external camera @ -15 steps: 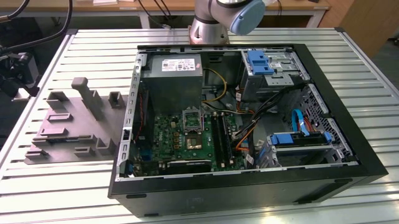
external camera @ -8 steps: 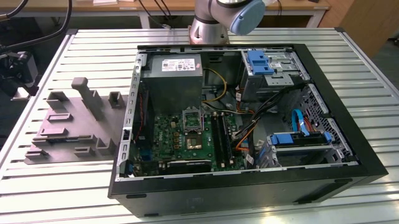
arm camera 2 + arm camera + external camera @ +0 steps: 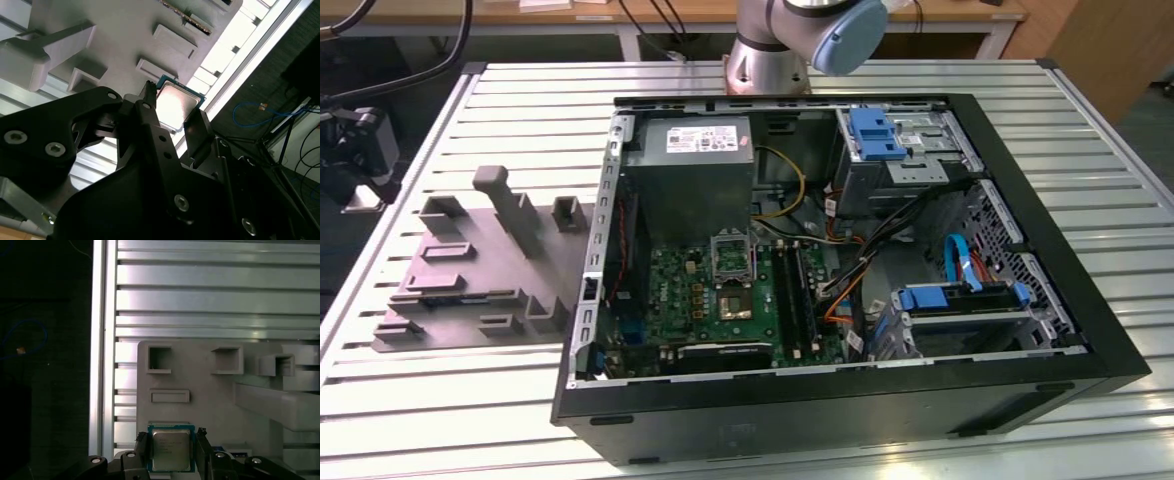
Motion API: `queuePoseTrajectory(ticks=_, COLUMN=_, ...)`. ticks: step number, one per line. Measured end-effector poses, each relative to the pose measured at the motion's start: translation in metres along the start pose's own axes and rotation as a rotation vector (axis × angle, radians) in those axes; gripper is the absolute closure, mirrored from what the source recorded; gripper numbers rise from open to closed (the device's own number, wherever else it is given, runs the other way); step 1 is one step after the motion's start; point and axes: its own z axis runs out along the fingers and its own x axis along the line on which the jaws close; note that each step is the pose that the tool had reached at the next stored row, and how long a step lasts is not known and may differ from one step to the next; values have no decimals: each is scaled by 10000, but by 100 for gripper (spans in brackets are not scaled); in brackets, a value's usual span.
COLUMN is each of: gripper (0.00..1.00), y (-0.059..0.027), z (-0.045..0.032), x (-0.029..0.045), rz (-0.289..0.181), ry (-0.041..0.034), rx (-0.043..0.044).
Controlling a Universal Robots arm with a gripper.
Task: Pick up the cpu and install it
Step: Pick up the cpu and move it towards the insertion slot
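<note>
In both wrist views the cpu (image 3: 170, 452) (image 3: 177, 107), a thin square chip with a pale metal top and teal edge, sits between my black fingers. It is well above the grey fixture plate (image 3: 210, 385) (image 3: 115, 30), near that plate's corner by the table edge. My gripper (image 3: 172, 434) (image 3: 174, 100) is shut on the cpu, one finger against each of two opposite edges. In the exterior view the metal-framed socket (image 3: 734, 255) is on the green motherboard inside the open computer case (image 3: 827, 240). The fixture (image 3: 480, 270) lies on the table at that view's left.
Raised blocks and a tall T-shaped post (image 3: 503, 200) (image 3: 277, 405) stand on the fixture close to the chip. The slatted table's edge (image 3: 102, 365) runs just beside the fixture, with dark floor and cables beyond. Drive cages, cables and a power supply (image 3: 700, 150) crowd the case.
</note>
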Motion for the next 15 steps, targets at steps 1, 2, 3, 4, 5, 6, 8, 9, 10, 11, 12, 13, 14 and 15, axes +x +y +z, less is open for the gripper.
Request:
queuePoseTrajectory(ticks=1, gripper=53, y=0, z=-4, x=0, rz=0, ry=-1, rx=-1)
queuePoseTrajectory(ticks=2, gripper=53, y=0, z=-8, x=0, rz=0, ry=-1, rx=0)
queuePoseTrajectory(ticks=3, gripper=53, y=0, z=-13, x=0, rz=0, ry=0, rx=0)
queuePoseTrajectory(ticks=4, gripper=53, y=1, z=-18, x=-1, rz=0, ry=0, rx=0)
queuePoseTrajectory(ticks=5, gripper=53, y=1, z=-20, x=-1, rz=-1, ry=-2, rx=-1)
queuePoseTrajectory(ticks=6, gripper=53, y=1, z=-21, x=-1, rz=0, ry=-3, rx=-2)
queuePoseTrajectory(ticks=8, gripper=53, y=1, z=-23, x=-1, rz=-1, ry=-1, rx=0)
queuePoseTrajectory(ticks=9, gripper=53, y=1, z=-24, x=-1, rz=0, ry=0, rx=0)
queuePoseTrajectory(ticks=10, gripper=53, y=1, z=-24, x=-1, rz=-1, ry=0, rx=0)
queuePoseTrajectory(ticks=11, gripper=53, y=1, z=-24, x=0, rz=0, ry=-1, rx=-1)
queuePoseTrajectory(ticks=12, gripper=53, y=1, z=-25, x=-1, rz=-1, ry=0, rx=0)
queuePoseTrajectory(ticks=13, gripper=53, y=1, z=-26, x=-1, rz=0, ry=0, rx=0)
queuePoseTrajectory(ticks=14, gripper=53, y=2, z=-34, x=0, rz=0, ry=0, rx=0)
queuePoseTrajectory(ticks=15, gripper=53, y=2, z=-36, x=-1, rz=0, ry=-1, rx=0)
